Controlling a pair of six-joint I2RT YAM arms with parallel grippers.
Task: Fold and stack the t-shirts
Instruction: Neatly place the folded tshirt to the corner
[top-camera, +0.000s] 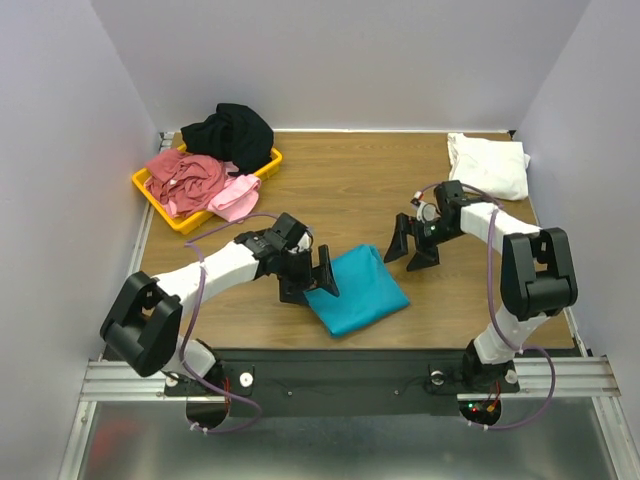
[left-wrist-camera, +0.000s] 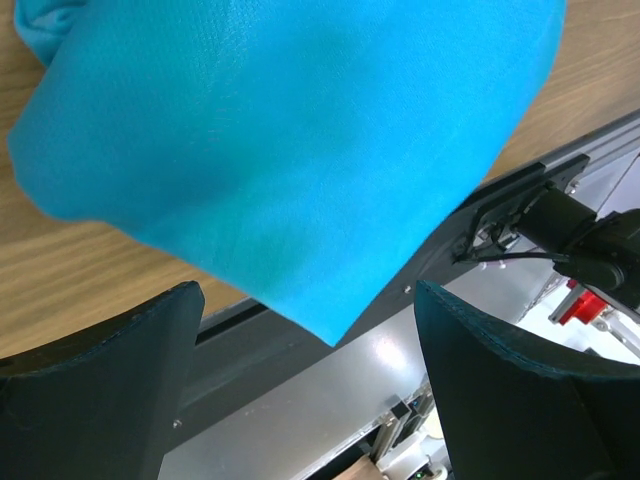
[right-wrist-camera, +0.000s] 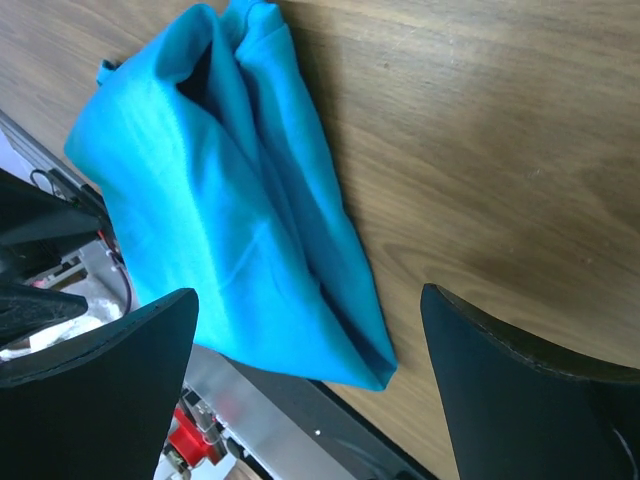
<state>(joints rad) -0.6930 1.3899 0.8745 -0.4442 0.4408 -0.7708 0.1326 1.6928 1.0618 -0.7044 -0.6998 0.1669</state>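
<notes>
Left hand (top-camera: 308, 283) is spread wide, nothing in it, parked right at the left edge of the folded teal t-shirt (top-camera: 358, 292). Right hand (top-camera: 410, 252) is spread too, empty, just off the shirt's far corner. The shirt lies flat near the front edge of the tabletop (top-camera: 340, 180). The white t-shirt (top-camera: 490, 165) is in the far right corner. The black t-shirt (top-camera: 228, 130), red t-shirt (top-camera: 185, 175) and pink t-shirt (top-camera: 235, 195) are heaped on the yellow tray (top-camera: 190, 225), far left.

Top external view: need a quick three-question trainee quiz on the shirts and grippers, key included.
1. True or false: the teal t-shirt lies folded at the near edge of the table.
2. Which one lies alone at the far right corner? A black t-shirt; B white t-shirt; C pink t-shirt.
3. Fill in: the left gripper and right gripper both stand ___.
Key: 1 true; 2 B; 3 open.
</notes>
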